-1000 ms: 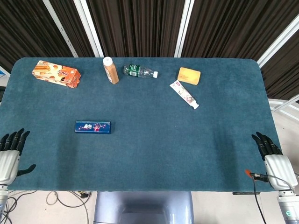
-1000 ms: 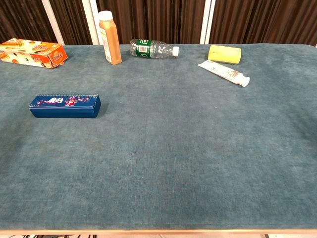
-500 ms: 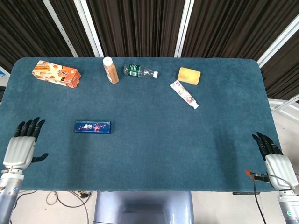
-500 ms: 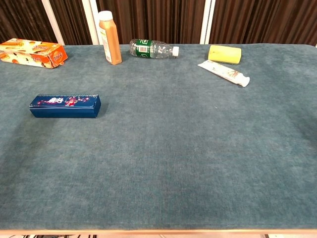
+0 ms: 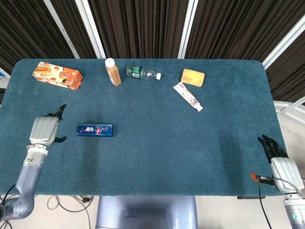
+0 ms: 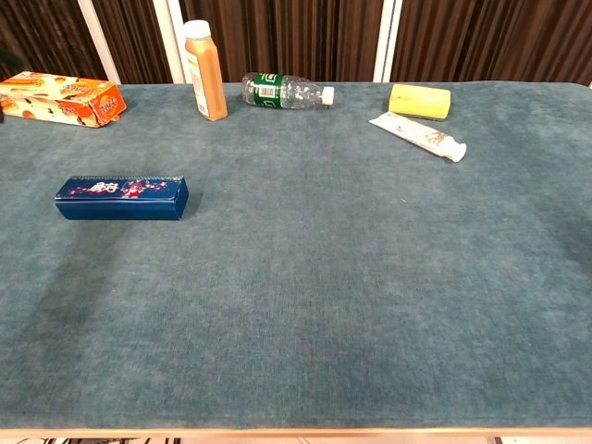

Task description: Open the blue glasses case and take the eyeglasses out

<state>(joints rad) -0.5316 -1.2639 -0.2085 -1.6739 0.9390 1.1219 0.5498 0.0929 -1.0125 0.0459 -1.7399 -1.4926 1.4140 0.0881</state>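
Teal felt covers the whole table (image 5: pixel 157 157), and the head view takes in both hands while the chest view shows only a bit of the left one's dark fingers at its left edge. Over on the left side, the left hand (image 5: pixel 44 130) hovers above the felt just beside the blue glasses case (image 5: pixel 95 130), apart from it, holding nothing; its fingers point away towards the far edge with the thumb sticking out towards the case, though whether the other fingers are spread or together I cannot tell from this angle. Down at the near right corner, the right hand (image 5: pixel 282 167) sits at the table's edge, dark fingers fanned slightly apart, empty. The case lies flat and closed on the left half of the table, long side running left to right; the chest view gives its front wall and printed lid (image 6: pixel 121 197) far more clearly. Along the far edge: an orange snack box (image 5: pixel 57 75), an upright orange bottle (image 5: pixel 113 71), a clear bottle (image 5: pixel 142 73) on its side, a yellow sponge (image 5: pixel 192 77) and a white tube (image 5: pixel 188 97).
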